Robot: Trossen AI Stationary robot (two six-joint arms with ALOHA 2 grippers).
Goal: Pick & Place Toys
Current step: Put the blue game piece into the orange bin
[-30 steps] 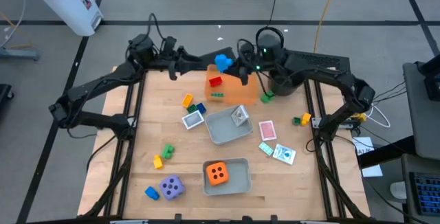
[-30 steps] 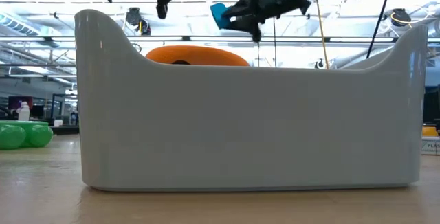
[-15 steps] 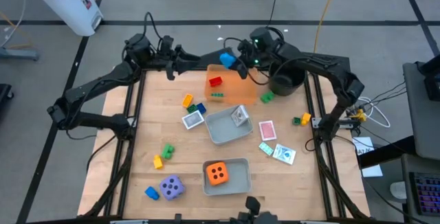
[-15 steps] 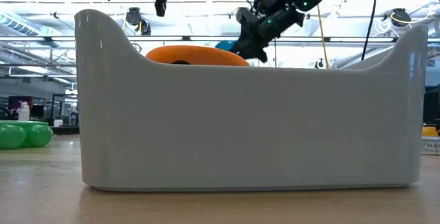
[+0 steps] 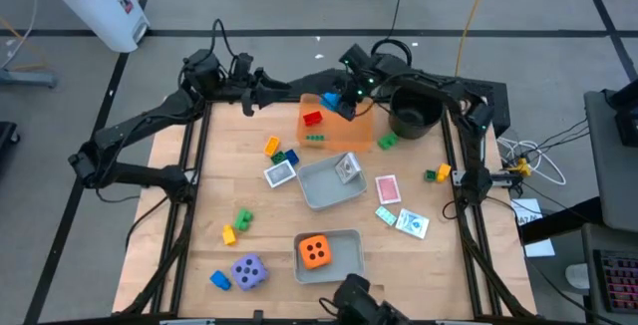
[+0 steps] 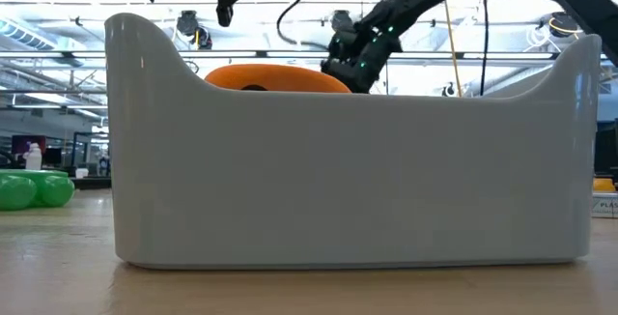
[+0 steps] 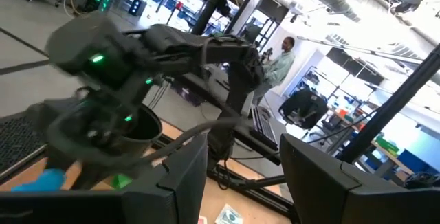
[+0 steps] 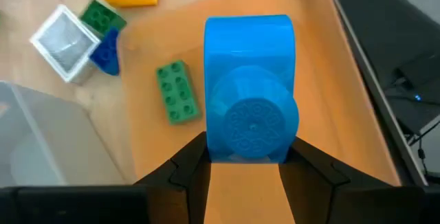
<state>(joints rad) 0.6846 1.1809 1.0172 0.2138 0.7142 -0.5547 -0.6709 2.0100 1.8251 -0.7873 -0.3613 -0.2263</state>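
Right gripper (image 8: 251, 165) clamped on a chunky blue plastic brick (image 8: 249, 86) with a round embossed stud face, jaws pressed to either side of it; gripper sits over the translucent orange tray (image 5: 344, 131) at the far middle of the table, brick held above the tray floor, not yet let go; inside that tray lie a small green studded brick (image 8: 177, 91) and a small red brick (image 5: 312, 119); judged: two pieces placed, a third about to join them. Left gripper (image 5: 246, 106) hovers at the far left edge of the table, fingers apart with nothing between them, waiting. Outward from the orange tray: a yellow brick (image 5: 271, 147) with green and blue bricks just beside it and a white card-like piece (image 5: 280, 173) near them, all loose on the wood; a clear grey tray (image 5: 324, 195) mid-table; pink card (image 5: 387, 187) and teal cards (image 5: 402, 219) to its right; a green brick (image 5: 386, 142) near the black pot (image 5: 413, 118); yellow and green bricks (image 5: 437, 173) at the right edge; green and yellow bricks (image 5: 237, 225) lower left. Orange die (image 5: 316, 251) sits in a second grey tray (image 5: 349, 265); purple die (image 5: 248, 271) and a blue brick (image 5: 219, 280) still on the table beside it. Judged: early to middling; most toys remain loose.
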